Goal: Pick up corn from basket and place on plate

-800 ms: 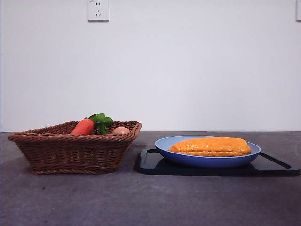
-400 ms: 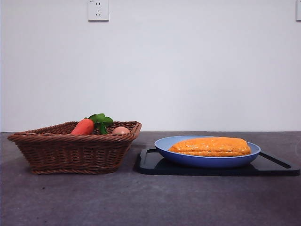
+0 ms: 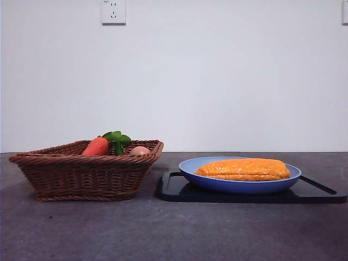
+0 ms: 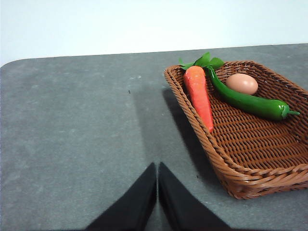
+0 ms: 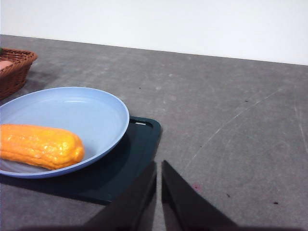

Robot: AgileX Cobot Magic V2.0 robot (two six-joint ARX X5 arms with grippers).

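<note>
L gripper [image 4: 158, 192] jaws pressed together, over bare table | R gripper [image 5: 159, 192] same — off tray [image 3: 179, 187] corner | corn [image 3: 243, 169] flat on plate [image 3: 239, 186], tray under | basket [image 3: 81, 176] at plate's 9 o'clock — carrot [image 3: 96, 146], egg [image 3: 140, 150], prob. green pepper [image 4: 245, 101] inside

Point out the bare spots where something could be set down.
Bare table lies in front of the basket and tray. The plate is crowded by the corn; the basket's near half is bare.

Left gripper [image 4: 157, 192] and right gripper [image 5: 159, 192] both showing as plain matte black, tapering wedge-shaped jaws; no markings, screws or cables showing.
</note>
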